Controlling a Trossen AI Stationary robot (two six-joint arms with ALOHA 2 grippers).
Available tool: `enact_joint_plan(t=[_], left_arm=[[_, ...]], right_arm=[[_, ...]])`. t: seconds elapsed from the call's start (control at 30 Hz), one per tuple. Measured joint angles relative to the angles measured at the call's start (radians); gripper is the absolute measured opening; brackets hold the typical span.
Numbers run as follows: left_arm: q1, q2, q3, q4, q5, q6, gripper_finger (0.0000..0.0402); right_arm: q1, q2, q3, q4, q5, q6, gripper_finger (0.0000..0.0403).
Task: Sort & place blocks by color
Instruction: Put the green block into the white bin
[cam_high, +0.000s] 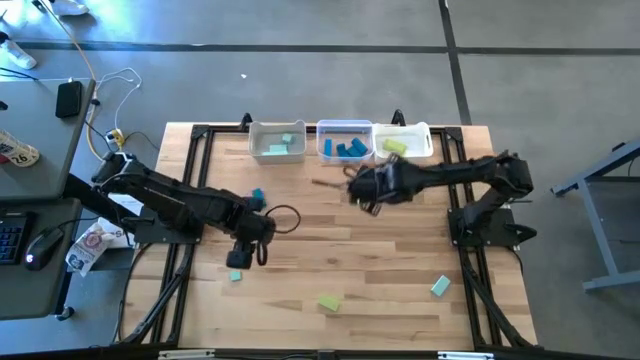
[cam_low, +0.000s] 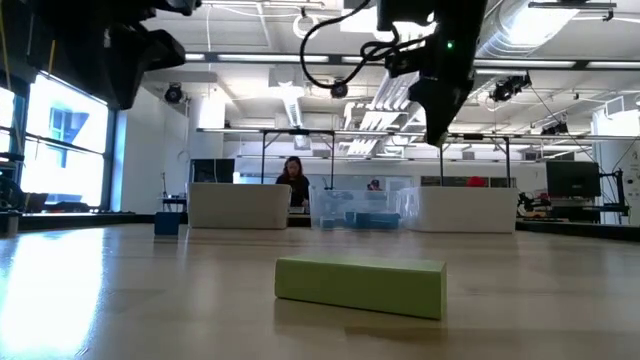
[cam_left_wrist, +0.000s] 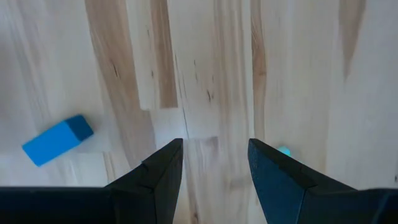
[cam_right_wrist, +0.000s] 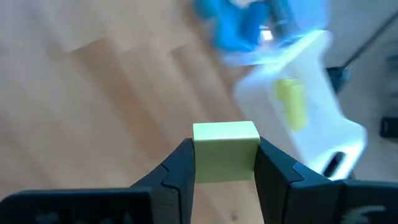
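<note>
My right gripper (cam_right_wrist: 226, 146) is shut on a yellow-green block (cam_right_wrist: 226, 134) and hangs above the table just short of the bins (cam_high: 360, 190). Three translucent white bins stand along the far edge. The left one (cam_high: 277, 142) holds teal blocks, the middle one (cam_high: 345, 142) blue ones, and the right one (cam_right_wrist: 311, 118) a yellow-green block (cam_right_wrist: 291, 102). My left gripper (cam_left_wrist: 214, 146) is open above bare wood at the table's left (cam_high: 238, 258), pointing down. A blue block (cam_left_wrist: 57, 140) lies beside it, and a teal block (cam_high: 235, 275) lies on its near side. My right gripper pinches the yellow-green block by two opposite sides (cam_right_wrist: 202, 155) between its two fingers. The fingers slant down toward the far edge. The block is lifted clear of the table, and its end sticks out past the fingertips.
A yellow-green bar (cam_high: 329, 302) lies flat near the front edge, large in the low view (cam_low: 360, 283). A teal block (cam_high: 440, 286) lies at the near right. The black frame rails (cam_high: 195, 180) run along the table's sides. A person sits in the room behind the bins (cam_low: 297, 180).
</note>
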Motion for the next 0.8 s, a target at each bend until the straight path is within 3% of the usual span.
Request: enact_joint_plan(t=[0.3, 0.53, 0.8], left_arm=[[-0.119, 0.0, 0.0, -0.068, -0.089, -0.128, 0.0168], [-0.166, 0.0, -0.001, -0.072, -0.12, -0.154, 0.0168], [-0.135, 0.0, -0.001, -0.081, -0.223, -0.103, 0.0168]], right_arm=[[-0.279, -0.043, 0.0, 0.09, 0.031, -0.164, 0.0101], [-0.484, -0.04, 0.0, 0.178, -0.132, -0.271, 0.0101], [-0.652, -0.035, 0.001, 0.193, -0.291, -0.351, 0.0101]])
